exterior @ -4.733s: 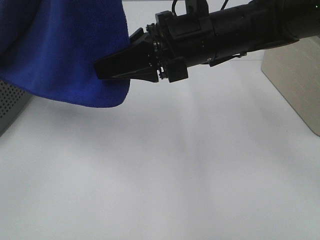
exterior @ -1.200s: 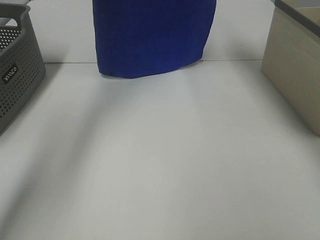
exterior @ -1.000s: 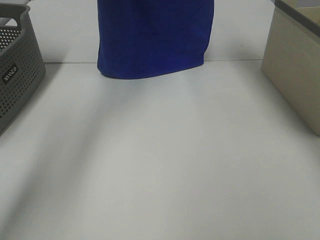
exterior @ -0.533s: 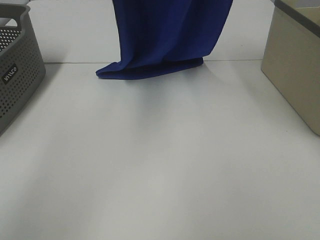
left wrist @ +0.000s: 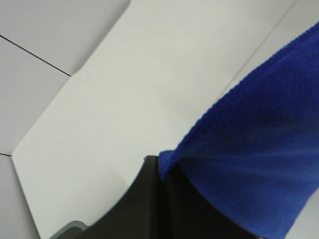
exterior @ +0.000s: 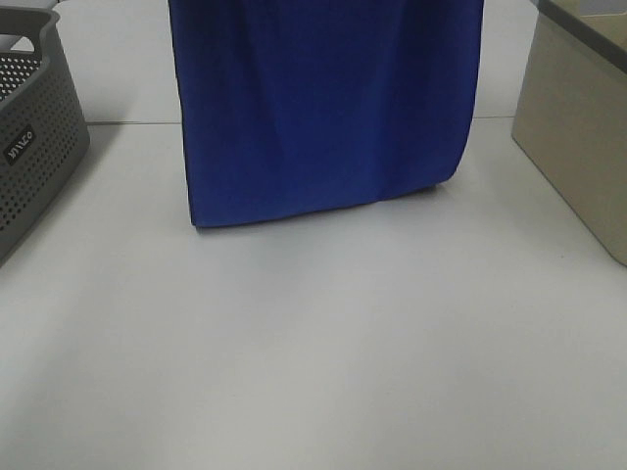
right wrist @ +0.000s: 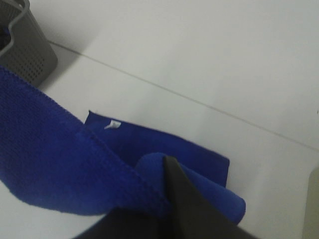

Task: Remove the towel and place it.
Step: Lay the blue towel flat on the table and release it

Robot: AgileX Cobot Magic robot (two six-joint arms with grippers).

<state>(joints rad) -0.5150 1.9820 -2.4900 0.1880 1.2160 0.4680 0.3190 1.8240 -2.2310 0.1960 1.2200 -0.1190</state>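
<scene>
**Cropped and covered**

In the high view the towel (exterior: 323, 108) runs past the top edge, so its upper hem is unseen. Left of the towel the grey perforated basket (exterior: 39, 147), and right of it the beige box (exterior: 578, 127), are cropped by the frame. Close up, towel folds hide much of the blurred left gripper (left wrist: 162, 167) and right gripper (right wrist: 172, 172). The towel's white tag (right wrist: 112, 124) is unreadably small.

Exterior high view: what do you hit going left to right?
grey perforated basket → blue towel, hanging mid-frame → beige box
</scene>
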